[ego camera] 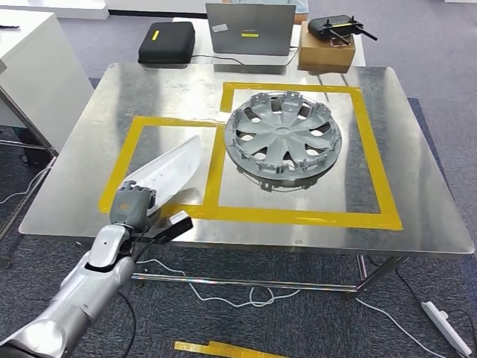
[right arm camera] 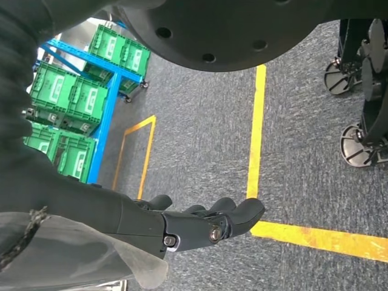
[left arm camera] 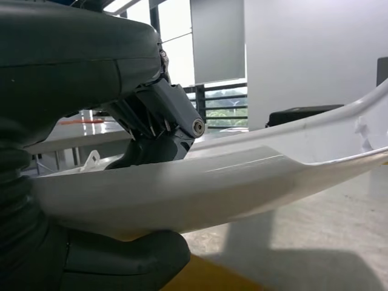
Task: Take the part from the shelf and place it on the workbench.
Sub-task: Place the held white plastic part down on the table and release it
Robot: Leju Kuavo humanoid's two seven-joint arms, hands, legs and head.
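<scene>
Left hand (ego camera: 132, 206) clamped on near end of white part (ego camera: 168, 170), thumb under, fingers on top; rest of part reaching out ahead of hand over workbench (ego camera: 73, 179), inside left taped square (ego camera: 121, 168). Risks, judged: early letting go could tip part off near edge; long overhang may pivot or slide. Right hand (right arm camera: 201, 221) hanging loose, fingers apart, holding nothing. Counts: one white part, one wheel cover (ego camera: 283, 136), two taped squares.
</scene>
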